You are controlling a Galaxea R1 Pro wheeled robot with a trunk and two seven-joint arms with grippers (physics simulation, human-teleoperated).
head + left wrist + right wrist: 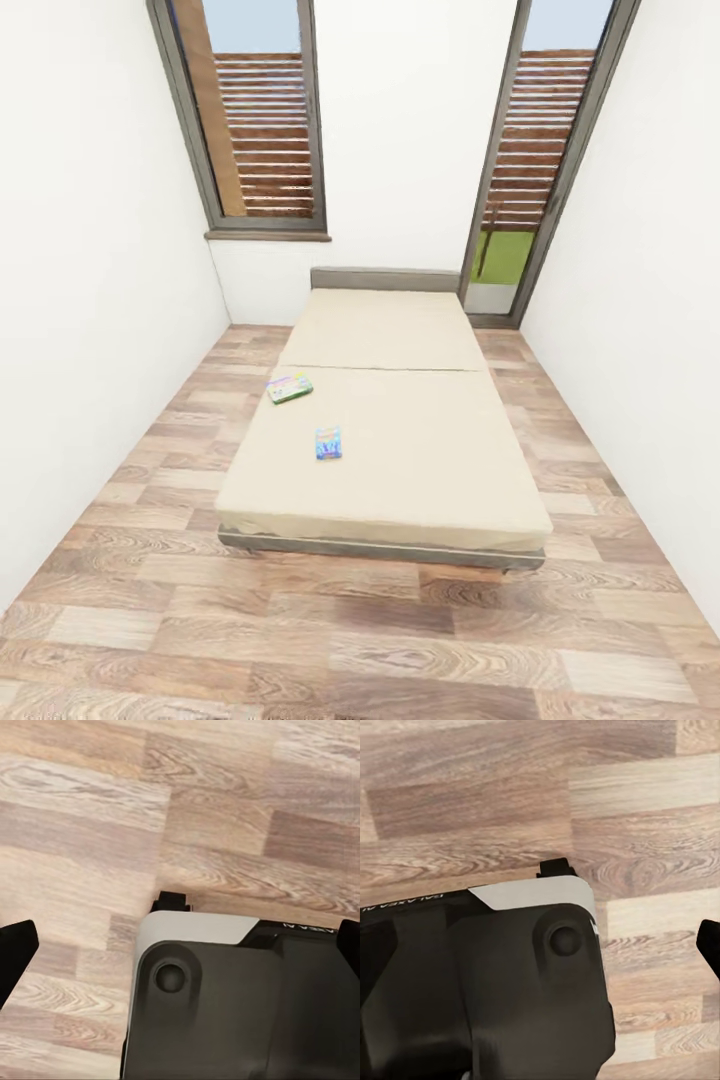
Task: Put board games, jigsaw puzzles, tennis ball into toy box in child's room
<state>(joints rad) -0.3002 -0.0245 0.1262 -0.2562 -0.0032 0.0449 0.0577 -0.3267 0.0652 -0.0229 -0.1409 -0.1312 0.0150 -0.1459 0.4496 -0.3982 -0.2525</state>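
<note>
Two board games lie on the beige mattress of the bed (400,470) ahead of me. A green-pink one (290,387) sits near the bed's left edge, and a smaller blue one (329,442) lies a little nearer and to its right. The table, toy box, jigsaw puzzles and tennis ball are out of view. My left gripper (180,949) hangs open over the wood floor and my own dark base, with black fingertips (15,952) far apart. In the right wrist view, my right gripper (540,945) also hangs open above the base, with one fingertip (709,945) at the frame's edge. Neither holds anything.
The bed has a low grey frame and headboard (385,278). White walls close in on both sides, leaving narrow strips of plank floor (170,450) beside the bed. A window (262,120) and a glass door (530,170) are at the far end. Open floor (360,640) lies before the bed's foot.
</note>
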